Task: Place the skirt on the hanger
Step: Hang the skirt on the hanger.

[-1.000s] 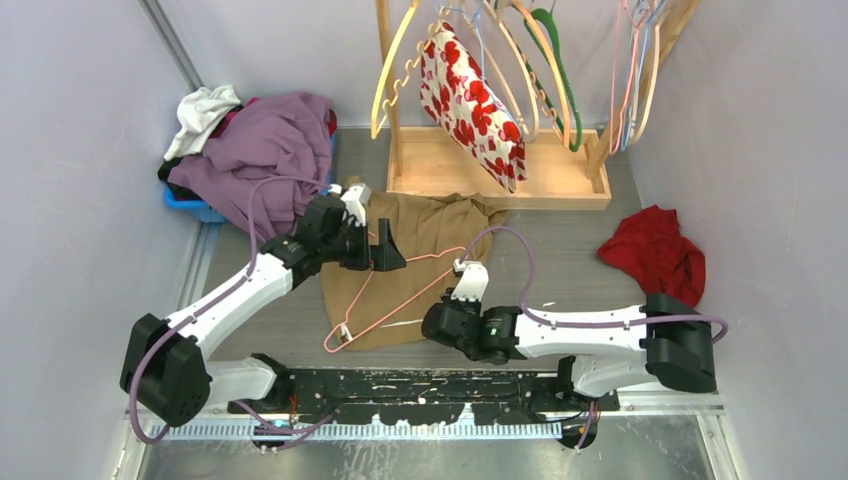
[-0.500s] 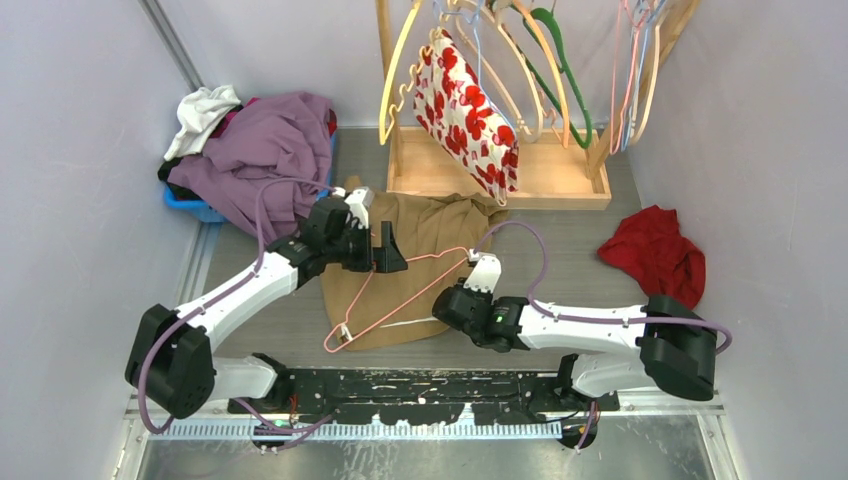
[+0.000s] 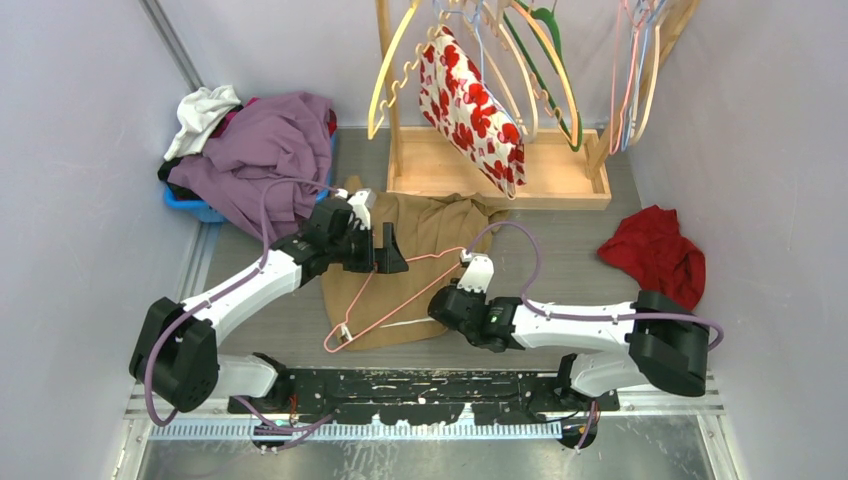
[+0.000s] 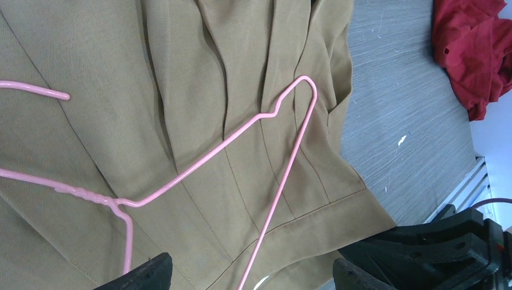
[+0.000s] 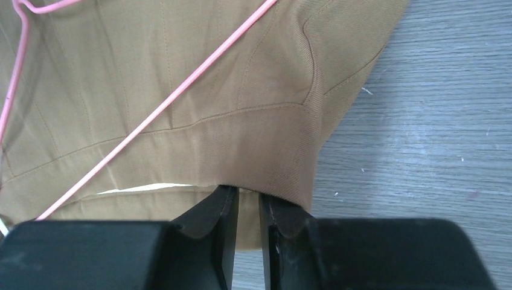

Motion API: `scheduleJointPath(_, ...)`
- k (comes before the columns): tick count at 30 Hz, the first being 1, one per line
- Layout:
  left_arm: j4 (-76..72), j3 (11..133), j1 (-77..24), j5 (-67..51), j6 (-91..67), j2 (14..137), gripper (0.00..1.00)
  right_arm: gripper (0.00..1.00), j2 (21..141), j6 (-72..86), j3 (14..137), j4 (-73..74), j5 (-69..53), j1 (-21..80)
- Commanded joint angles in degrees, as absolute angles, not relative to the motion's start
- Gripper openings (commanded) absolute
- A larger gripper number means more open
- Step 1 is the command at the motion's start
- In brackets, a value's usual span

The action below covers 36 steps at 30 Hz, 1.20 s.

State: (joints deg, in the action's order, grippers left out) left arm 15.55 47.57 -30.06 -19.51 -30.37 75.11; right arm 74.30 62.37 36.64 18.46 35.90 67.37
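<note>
1. Tan cloth was the task's thing: the skirt (image 3: 435,225) lay flat on the table between the two arms, its waistband toward the near edge. The pink wire hanger (image 4: 282,175) lay loose on top of it, not threaded through.
2. The right gripper (image 5: 249,196) sat at the waistband's near edge. Its fingers were pinched almost together, with the hem running into the narrow gap, but they had not yet closed on the skirt.
3. The left gripper (image 3: 388,250) hung over the hanger's neck with its fingers spread wide, grasping nothing.
4. Judged from this, the step in hand was getting hold of the waistband so that it could be opened for the hanger. The skirt was not yet on the hanger.
5. The next move probably called for the right arm to grip the edge and lift it enough to part the waistband. The left fingers would have to close on the thin wire near the neck and feed one shoulder into the opening. The wire was slim and lay flat against the cloth, so the grasp could easily catch fabric too.
6. Hard to make out:
   - whether the right fingers were around one layer of the waistband or both, since the gripper body covered the edge below;
   - whether the left fingertips touched the hanger or hovered clear of it;
   - the hook's full curve, which was cut off at the left wrist view's border;
   - the hanger's far end, which was too small in the top view to read.
</note>
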Motion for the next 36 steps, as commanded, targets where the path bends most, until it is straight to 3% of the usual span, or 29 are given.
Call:
scheduleJointPath(1,12.13,48.15,-30.32,-20.24,-29.34,74.89,0.99,0.24,75.98,62.12,39.14,17.39,37.61,67.24)
scheduleJointPath(36,11.50,47.69,-30.26,-20.61,-28.83,74.71,0.99,0.26,84.16,65.33,46.08,22.29,48.95,71.08)
